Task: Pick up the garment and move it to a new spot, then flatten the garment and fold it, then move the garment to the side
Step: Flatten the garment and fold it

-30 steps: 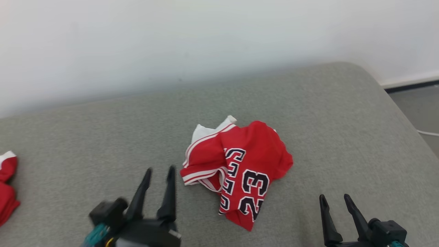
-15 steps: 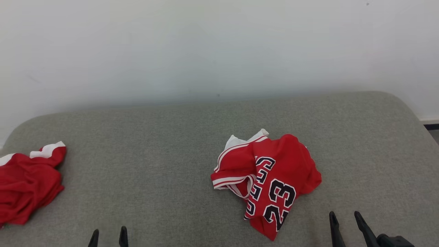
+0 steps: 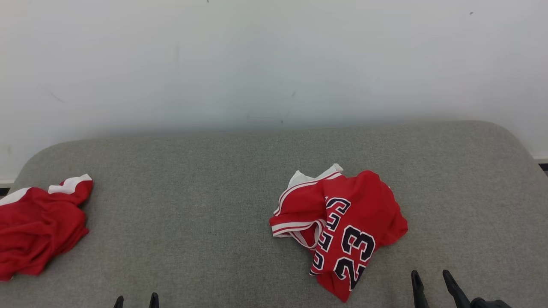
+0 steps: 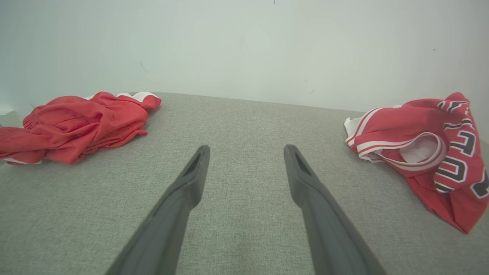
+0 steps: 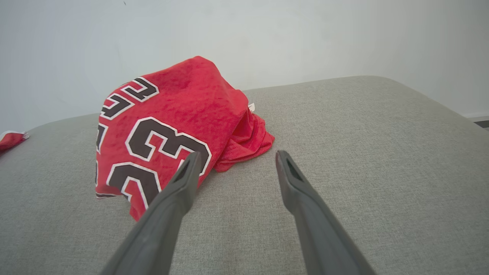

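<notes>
Crumpled red jersey [image 3: 342,222] (23 showing) lies on the grey cushion [image 3: 205,192], two o'clock from the left gripper [image 3: 136,300], ten from the right gripper [image 3: 430,276], both spread empty.

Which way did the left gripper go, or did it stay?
Yes, the left gripper pulled back toward the robot, away from the jersey it was beside.

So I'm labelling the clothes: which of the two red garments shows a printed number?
The crumpled red jersey near the right gripper: it shows a black 23. The red garment at the far left shows none.
</notes>
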Controlling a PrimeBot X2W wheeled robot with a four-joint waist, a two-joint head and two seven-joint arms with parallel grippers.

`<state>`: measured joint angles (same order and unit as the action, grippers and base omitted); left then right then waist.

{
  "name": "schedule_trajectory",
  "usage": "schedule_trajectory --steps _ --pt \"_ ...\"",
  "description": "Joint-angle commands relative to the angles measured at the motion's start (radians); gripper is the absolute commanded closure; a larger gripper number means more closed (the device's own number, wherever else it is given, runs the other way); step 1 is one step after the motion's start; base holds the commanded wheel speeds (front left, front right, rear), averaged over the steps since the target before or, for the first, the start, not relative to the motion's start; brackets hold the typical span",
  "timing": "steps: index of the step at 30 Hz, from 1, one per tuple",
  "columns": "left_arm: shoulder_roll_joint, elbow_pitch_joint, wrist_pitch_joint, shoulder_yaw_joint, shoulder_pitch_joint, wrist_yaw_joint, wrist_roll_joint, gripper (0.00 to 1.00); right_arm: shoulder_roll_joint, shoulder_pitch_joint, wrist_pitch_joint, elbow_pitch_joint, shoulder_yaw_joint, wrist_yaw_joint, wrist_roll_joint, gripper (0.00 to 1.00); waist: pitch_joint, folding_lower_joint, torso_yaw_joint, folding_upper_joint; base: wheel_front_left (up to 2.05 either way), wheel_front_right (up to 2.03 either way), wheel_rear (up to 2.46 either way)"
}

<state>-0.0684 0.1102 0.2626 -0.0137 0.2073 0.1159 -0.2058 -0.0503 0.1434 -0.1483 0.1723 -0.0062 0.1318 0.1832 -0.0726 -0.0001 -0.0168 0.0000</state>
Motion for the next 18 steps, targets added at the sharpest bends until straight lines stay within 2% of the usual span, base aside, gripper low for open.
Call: schedule_trajectory --steps 1,18 --pt "0.002 0.003 0.003 -0.007 -0.004 0.007 0.009 0.0 0.0 -0.004 0.0 -0.004 0.004 -0.002 0.007 0.0 0.005 0.0001 -0.004 0.0 0.0 0.0 0.0" --pt "0.01 0.037 0.003 -0.007 -0.064 0.014 0.011 0.0 0.0 -0.032 -0.014 0.02 0.023 -0.002 0.023 0.0 0.036 0.0001 -0.033 0.0 0.0 0.0 0.0"
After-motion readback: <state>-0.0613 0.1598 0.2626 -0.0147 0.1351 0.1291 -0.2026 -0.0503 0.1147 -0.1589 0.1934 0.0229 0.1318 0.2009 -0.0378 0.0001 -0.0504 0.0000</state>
